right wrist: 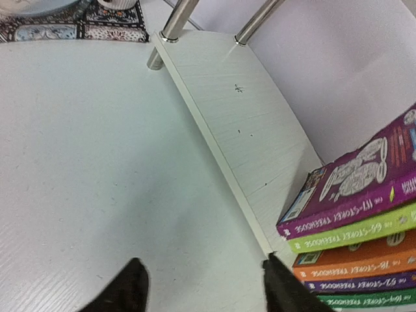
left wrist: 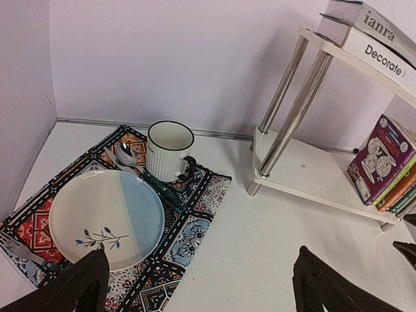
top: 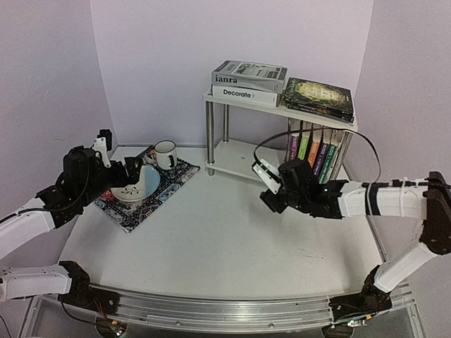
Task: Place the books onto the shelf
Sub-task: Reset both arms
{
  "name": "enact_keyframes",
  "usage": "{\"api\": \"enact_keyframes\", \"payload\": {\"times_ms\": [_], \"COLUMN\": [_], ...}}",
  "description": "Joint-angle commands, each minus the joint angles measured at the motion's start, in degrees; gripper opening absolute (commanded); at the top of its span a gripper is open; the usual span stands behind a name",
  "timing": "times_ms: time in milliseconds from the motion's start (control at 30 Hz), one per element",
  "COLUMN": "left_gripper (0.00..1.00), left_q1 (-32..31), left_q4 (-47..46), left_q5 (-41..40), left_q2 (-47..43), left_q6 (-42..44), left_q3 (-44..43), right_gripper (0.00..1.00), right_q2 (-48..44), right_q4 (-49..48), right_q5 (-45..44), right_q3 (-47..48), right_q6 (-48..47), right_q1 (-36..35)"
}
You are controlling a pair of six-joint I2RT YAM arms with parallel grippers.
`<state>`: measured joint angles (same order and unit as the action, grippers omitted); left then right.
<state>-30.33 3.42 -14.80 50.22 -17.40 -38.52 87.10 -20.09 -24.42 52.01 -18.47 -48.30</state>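
Left gripper (left wrist: 201, 266) spread wide, right gripper (right wrist: 203, 270) parted, both empty; shelf (top: 236, 158) holds standing books (top: 313, 151) below, stacked books (top: 246, 81) above

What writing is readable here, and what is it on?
"ianra": grey book spine.
"Decorate": white book beneath.
"117-STOREY TREEHOUSE": purple book.
"65-STOREY TREEHOUSE": green book.
"78-STOREY TREEHOUSE": orange book.
"52-STOREY TREEHOUSE": lower purple book.
Bottom green book, dark books: too blurred.

A lab booth: lilac walls (top: 155, 70) enclose a white table (top: 211, 239) edged by aluminium rail (top: 225, 310).
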Motion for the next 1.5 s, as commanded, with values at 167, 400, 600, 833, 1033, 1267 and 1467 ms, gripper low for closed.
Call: {"api": "enact_keyframes", "payload": {"times_ms": [167,400,600,833,1033,1267,1467], "left_gripper": [1.00,1.00,1.00,1.00,1.00,1.00,1.00], "left_q1": [0.18,0.18,0.33,4.72,10.07,16.06,17.57], "left_q4": [-2.18,-5.96,-10.96,-14.86,-19.79,-28.81,-39.73], "left_q5": [4.02,3.85,1.02,-1.84,-1.67,-0.93,-3.34], "left_q2": [-1.83,-2.35,-0.20,4.59,8.27,11.65,17.37], "left_q6": [4.67,7.36,8.21,6.40,6.44,8.55,13.06], "left_q3": [2.97,6.94,10.15,11.36,12.98,17.82,20.97], "right_gripper": [0.87,0.93,0.90,0.92,0.90,0.90,0.92], "right_q2": [-12.16,-16.54,-17.56,-27.41,-27.90,-27.39,-14.64], "right_q4": [-5.27,-14.30,-13.76,-13.74,-13.82,-17.92,-33.78], "right_q5": [4.26,1.91,-5.16,7.37,1.16,4.38,3.70], "right_q3": [-15.04,-25.70,-29.30,-35.04,-37.59,-38.13,-41.12], "right_q6": [11.72,13.94,24.17,36.03,39.01,28.76,23.26], "right_q1": [0.22,0.25,5.38,28.05,34.82,37.52,38.63]}}
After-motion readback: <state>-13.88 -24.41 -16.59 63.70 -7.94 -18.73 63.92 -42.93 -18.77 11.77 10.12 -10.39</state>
